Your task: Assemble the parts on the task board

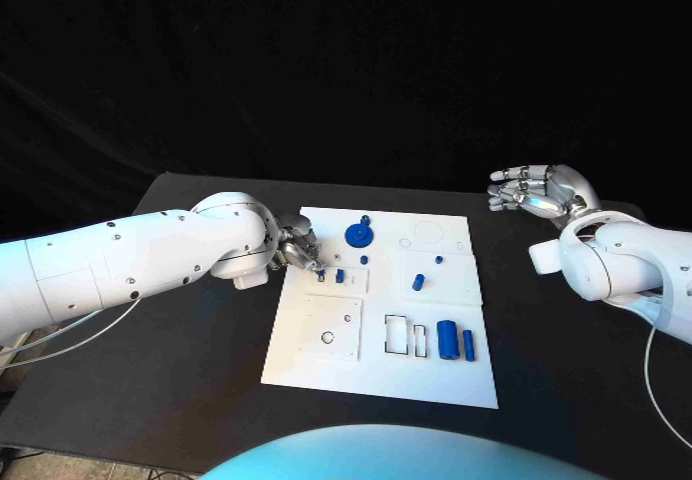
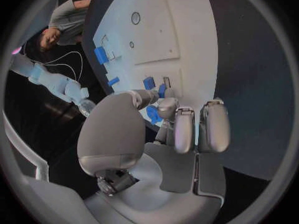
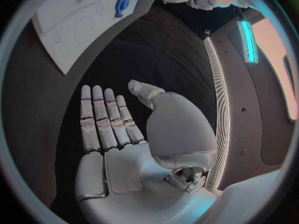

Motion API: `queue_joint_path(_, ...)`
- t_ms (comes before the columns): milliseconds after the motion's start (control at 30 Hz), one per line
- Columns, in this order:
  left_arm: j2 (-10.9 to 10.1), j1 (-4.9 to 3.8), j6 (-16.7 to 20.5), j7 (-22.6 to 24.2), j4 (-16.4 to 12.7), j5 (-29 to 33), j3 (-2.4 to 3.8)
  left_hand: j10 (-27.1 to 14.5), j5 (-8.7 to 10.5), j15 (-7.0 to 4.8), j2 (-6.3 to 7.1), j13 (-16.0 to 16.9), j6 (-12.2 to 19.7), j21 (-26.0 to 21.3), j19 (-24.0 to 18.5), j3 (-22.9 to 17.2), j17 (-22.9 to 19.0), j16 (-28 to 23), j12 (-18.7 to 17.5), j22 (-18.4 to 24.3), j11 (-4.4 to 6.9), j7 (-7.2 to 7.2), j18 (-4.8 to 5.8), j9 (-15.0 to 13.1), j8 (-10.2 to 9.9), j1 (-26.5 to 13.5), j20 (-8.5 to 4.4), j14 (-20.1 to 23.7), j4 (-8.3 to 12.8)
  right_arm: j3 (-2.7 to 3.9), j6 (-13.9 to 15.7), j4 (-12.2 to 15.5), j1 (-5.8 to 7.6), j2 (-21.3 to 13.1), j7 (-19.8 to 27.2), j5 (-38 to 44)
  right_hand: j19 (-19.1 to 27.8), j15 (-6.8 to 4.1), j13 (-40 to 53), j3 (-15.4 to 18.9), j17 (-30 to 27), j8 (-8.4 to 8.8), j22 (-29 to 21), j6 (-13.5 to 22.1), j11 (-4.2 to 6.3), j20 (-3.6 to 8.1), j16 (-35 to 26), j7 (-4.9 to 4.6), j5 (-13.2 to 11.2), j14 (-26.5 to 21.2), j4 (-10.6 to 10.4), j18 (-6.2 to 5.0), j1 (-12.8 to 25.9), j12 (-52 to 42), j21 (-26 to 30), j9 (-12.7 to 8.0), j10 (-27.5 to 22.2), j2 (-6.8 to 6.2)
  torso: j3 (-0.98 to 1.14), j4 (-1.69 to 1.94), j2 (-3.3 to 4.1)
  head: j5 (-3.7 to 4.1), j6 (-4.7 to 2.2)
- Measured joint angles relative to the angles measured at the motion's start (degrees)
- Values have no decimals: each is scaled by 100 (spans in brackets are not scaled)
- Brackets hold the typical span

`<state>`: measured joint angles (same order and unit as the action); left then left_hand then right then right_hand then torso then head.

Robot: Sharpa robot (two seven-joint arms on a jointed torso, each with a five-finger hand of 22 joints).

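Note:
The white task board lies in the middle of the black table. My left hand hovers low over its far left corner with fingers curled. A small blue part is pinched between its thumb and a finger, just above a slot plate with one other small blue piece standing in it. A round blue part lies just beyond the hand. A blue peg stands mid-board and two blue cylinders lie near the front right. My right hand is raised off the board's far right, fingers straight, holding nothing.
A square plate with small holes and two rectangular outlines take up the board's near half. A round recess marks the far right corner. Bare black table surrounds the board on both sides.

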<state>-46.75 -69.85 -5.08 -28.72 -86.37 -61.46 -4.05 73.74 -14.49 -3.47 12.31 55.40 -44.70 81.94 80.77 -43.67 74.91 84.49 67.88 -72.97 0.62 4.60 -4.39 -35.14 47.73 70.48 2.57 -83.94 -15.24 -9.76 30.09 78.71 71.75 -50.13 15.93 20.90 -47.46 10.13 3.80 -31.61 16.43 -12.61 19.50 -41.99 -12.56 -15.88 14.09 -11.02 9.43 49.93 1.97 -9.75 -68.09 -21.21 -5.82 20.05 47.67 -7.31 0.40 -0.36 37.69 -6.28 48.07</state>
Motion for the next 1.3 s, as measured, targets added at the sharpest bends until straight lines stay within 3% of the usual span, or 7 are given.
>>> queue_joint_path(167, 14, 10, -24, -2, 8, -36, -7, 0, 0, 0, 15, 0, -1, 0, 0, 0, 0, 0, 0, 0, 0, -1, 0, -1, -1, -15, 0, 0, 0, 0, -1, 0, -1, -1, 0, 0, 0, 0, 0, 0, 0, 0, 0, 0, 0, 0, 0, 0, 0, 0, 0, 0, 0, 0, 0, 0, 0, 0, 1, -1, -2, 1, 1)
queue_joint_path(233, 19, 15, -35, -2, 13, -52, -10, 0, 3, 0, 45, 0, -2, 0, 0, -180, 0, 0, 0, 1, 0, -2, 0, -1, -2, -46, 0, 0, 180, 0, -2, 0, -2, -2, 0, 0, 0, 0, 0, 0, 0, 0, 0, 0, 0, 0, 0, 0, 0, 0, 0, 0, 0, 0, 0, 0, 0, 0, 1, -3, -2, 4, 1)
queue_joint_path(1300, 63, 33, -257, -10, 60, -167, -33, -2, -15, 0, 42, 0, -3, -1, 21, -180, 0, 0, 0, -4, -2, -3, 0, -1, 21, -43, -21, 0, 180, 1, -20, -2, -19, -6, 1, 0, 0, 21, 0, 16, -20, 0, -33, 0, -21, 0, 46, 0, 0, -21, -16, 0, 0, -17, 23, -6, -21, 0, 2, 1, -2, 2, 31)
